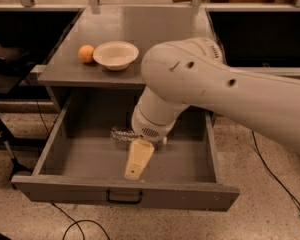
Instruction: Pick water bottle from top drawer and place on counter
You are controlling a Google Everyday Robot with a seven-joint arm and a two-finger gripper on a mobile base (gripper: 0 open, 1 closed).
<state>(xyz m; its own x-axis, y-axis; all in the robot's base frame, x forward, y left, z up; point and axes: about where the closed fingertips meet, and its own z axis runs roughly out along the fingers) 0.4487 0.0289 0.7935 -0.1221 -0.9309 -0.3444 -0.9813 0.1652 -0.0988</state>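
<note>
The top drawer (60, 149) stands pulled open below the counter (165, 31), with its black handle (124, 198) at the front. The water bottle (120, 134) lies on its side on the drawer floor; only its crinkled left end and white cap show, the rest is hidden behind my arm. My gripper (135, 165) hangs inside the drawer, pointing down and towards the front, just in front of the bottle, near its middle. My large white arm (215, 89) reaches in from the right and covers the counter's front right part.
A cream bowl (116, 54) and an orange (86, 53) sit on the counter's left side. Dark shelves flank the cabinet. Cables (80, 224) run over the speckled floor in front and at the right.
</note>
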